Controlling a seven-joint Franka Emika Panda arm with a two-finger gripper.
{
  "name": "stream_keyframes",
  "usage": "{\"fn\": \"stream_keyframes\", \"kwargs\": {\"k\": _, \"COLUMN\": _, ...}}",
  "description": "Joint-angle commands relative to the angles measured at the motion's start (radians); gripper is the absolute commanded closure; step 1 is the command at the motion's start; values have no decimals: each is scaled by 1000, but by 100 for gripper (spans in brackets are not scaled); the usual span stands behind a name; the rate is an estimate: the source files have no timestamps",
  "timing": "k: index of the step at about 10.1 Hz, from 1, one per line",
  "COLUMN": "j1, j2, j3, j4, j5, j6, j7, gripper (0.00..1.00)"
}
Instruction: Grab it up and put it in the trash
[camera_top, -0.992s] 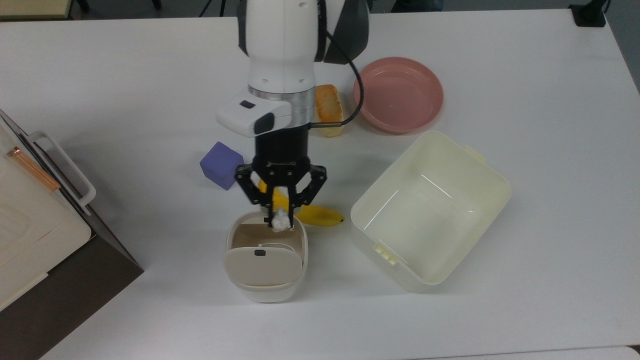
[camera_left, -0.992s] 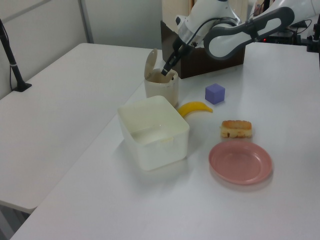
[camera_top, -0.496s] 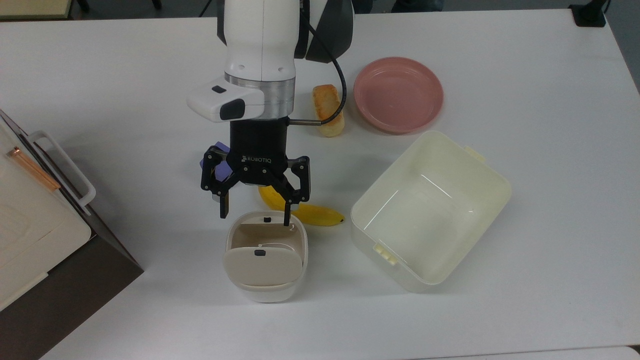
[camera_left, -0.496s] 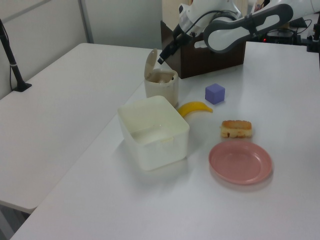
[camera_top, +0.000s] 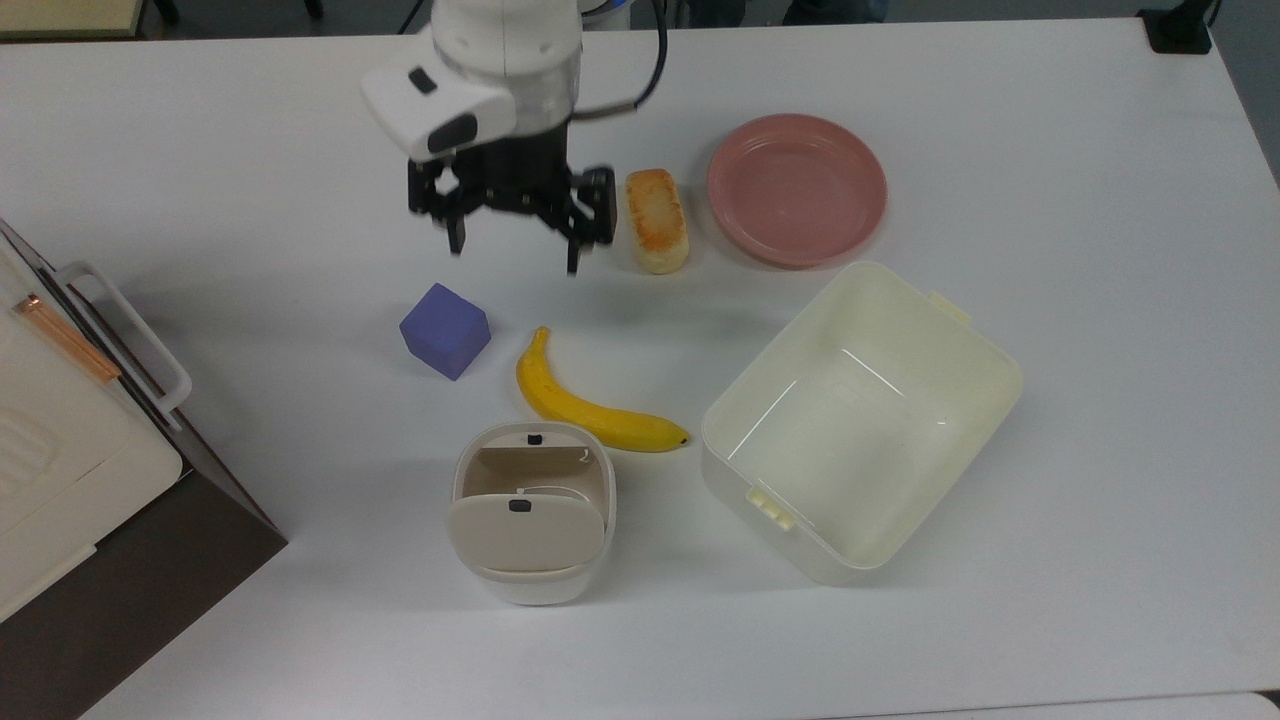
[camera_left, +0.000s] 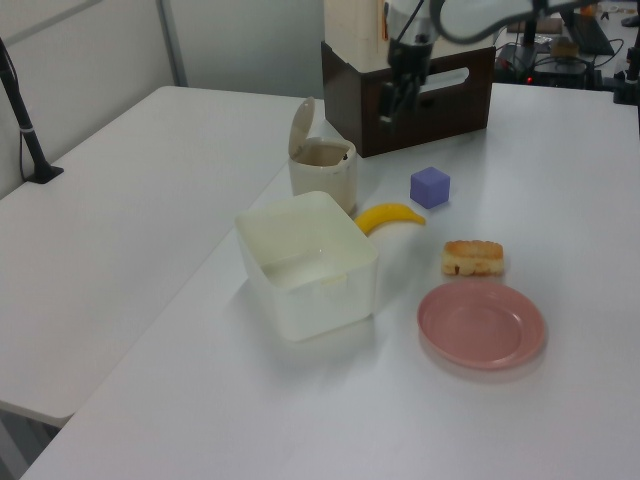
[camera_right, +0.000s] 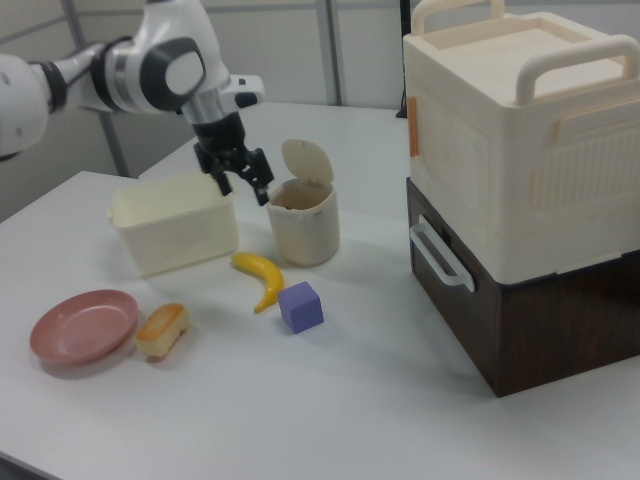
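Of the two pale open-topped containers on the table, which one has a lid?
The small rounded white bin, with its beige swing lid tipped open. The larger cream rectangular tub beside it has none.

White table: bin, tub, banana, cube, bread, plate.

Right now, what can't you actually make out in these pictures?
- Whether the wad is in the bin: the top view shows just a white fleck by the far rim, and the wall blocks the inside in the left and right views.
- The arm above the gripper: cut off by the top view's upper edge.
- The gripper in the left view: motion-blurred against the dark box.
- The box: cropped at the top view's left edge.
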Motion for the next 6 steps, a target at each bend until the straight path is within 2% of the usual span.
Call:
{"fn": "stream_keyframes", "kwargs": {"k": 1, "j1": 5, "j2": -112, "j3": -14, "j4": -35, "j5": 37, "j6": -227, "j7": -94, "gripper": 0}}
{"fn": "stream_keyframes", "kwargs": {"k": 6, "j1": 7, "j2": -115, "j3": -12, "j4": -41, "j5": 35, "j6": -245, "j7": -96, "gripper": 0}}
